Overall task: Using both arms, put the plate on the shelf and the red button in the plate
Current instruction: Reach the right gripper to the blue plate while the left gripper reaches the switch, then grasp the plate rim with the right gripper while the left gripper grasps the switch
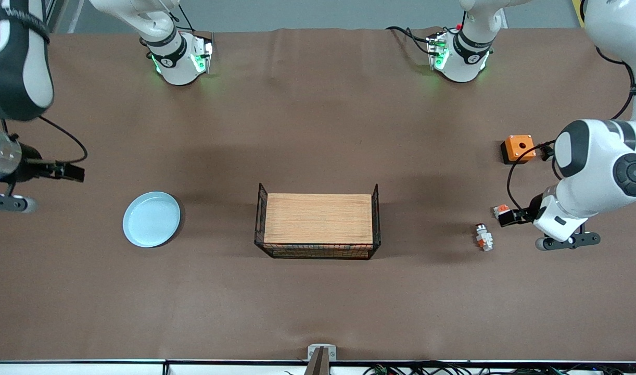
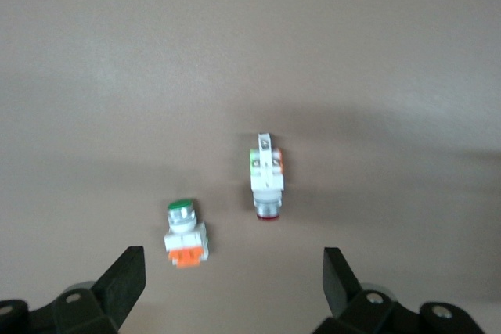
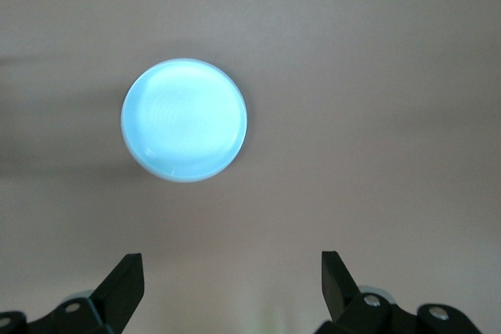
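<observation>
- The round pale blue plate (image 1: 152, 219) lies toward the right arm's end of the table; the right gripper (image 3: 231, 283) is held spread, empty, short of it.
- The small elongated white-grey red button (image 1: 483, 237) lies at the left arm's end, apparently lengthwise to the spread, empty left gripper (image 2: 233, 283).

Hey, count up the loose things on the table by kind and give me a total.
Plates: 1, the plate
Small switch parts: 2, the red button and a stubbier white piece
Orange boxes: 1
Wire baskets with a wooden top: 1
Total: 5

We see a robot lab. Four white robot arms (image 1: 175, 49) stand on a big brown table (image 1: 318, 302). Loose wires (image 1: 427, 369) lie along its edge.
</observation>
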Tool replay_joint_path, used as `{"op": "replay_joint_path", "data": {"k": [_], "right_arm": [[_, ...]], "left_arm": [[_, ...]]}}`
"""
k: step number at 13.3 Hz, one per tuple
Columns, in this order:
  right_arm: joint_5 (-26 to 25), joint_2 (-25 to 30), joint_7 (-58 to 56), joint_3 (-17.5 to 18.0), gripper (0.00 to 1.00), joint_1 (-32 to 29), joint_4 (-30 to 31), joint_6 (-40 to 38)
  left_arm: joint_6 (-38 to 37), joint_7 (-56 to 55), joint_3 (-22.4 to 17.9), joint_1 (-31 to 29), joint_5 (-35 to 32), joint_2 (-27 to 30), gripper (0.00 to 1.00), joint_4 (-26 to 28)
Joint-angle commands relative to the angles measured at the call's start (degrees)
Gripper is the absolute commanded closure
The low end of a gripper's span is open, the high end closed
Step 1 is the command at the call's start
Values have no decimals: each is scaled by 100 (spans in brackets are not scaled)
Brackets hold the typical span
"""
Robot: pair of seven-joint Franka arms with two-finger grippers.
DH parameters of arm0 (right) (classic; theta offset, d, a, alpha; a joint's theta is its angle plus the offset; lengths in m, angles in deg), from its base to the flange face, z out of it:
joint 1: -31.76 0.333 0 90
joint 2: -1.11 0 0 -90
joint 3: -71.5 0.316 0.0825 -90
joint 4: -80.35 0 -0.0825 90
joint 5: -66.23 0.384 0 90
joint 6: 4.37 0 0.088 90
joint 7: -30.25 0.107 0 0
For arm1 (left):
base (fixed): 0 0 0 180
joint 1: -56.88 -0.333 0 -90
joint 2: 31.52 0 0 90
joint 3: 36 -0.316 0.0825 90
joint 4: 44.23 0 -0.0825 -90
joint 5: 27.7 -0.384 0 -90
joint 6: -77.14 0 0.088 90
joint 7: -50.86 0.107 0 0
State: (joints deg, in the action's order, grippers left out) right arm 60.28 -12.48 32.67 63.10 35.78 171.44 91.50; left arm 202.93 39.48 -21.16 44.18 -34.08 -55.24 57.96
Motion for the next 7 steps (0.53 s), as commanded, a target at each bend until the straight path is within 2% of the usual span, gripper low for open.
{"op": "replay_joint_path", "data": {"k": [1, 4, 7], "right_arm": [[-4, -55, -494, 40, 0, -401, 924, 1288], [58, -537, -691, 49, 0, -490, 1148, 2145], [567, -1135, -691, 49, 0, -587, 1139, 2682]], "left_arm": [[743, -75, 54, -84, -83, -412, 0, 100], [1438, -346, 54, -40, -39, -922, 5, 82], [1712, -506, 54, 31, -57, -1221, 11, 91]]}}
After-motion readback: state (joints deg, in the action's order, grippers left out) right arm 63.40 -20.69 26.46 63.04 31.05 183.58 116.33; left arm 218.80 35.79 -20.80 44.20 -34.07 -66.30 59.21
